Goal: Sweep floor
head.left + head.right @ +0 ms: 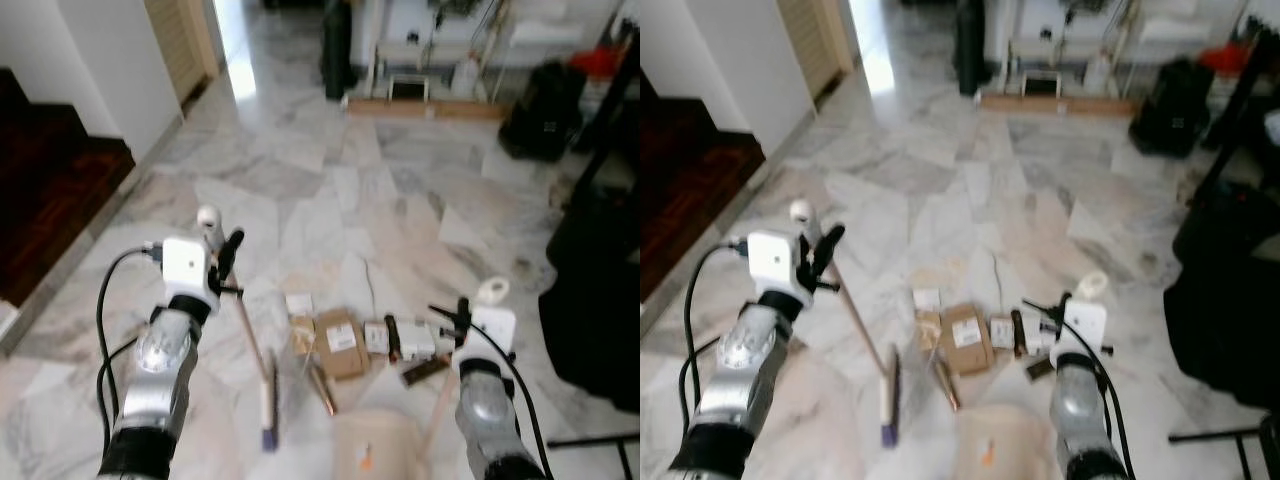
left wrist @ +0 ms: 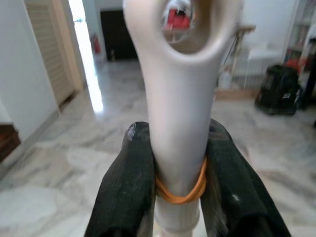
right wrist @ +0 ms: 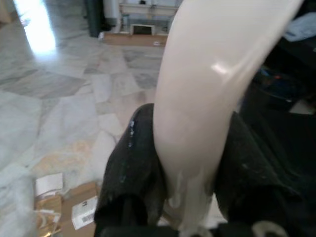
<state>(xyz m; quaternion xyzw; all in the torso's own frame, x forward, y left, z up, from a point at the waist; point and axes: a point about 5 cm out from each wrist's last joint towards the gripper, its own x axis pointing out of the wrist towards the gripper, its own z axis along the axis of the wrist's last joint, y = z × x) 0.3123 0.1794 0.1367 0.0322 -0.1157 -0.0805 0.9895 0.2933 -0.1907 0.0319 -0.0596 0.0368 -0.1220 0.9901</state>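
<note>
Cardboard scraps point(image 1: 340, 343) lie on the floor point(image 1: 300, 190) between broom point(image 1: 268, 405) and dustpan point(image 1: 372, 445).

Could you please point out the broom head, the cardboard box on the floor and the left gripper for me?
broom head point(image 1: 889, 400), right eye view, middle of the bristle strip.
cardboard box point(image 1: 339, 341), left eye view, its flat top face.
left gripper point(image 2: 180, 173), left wrist view, between the fingers, on the clamped handle.

— Arms? 
— Silver, ribbed metal, dark at the lower segments; white boxy wrist housings on top.
— Cables? 
— Black, looping beside each forearm.
— Left gripper point(image 1: 232, 252) and right gripper point(image 1: 452, 318)? 
— Long black fingers point(image 2: 129, 192), smooth and rounded, faintly scuffed.
</note>
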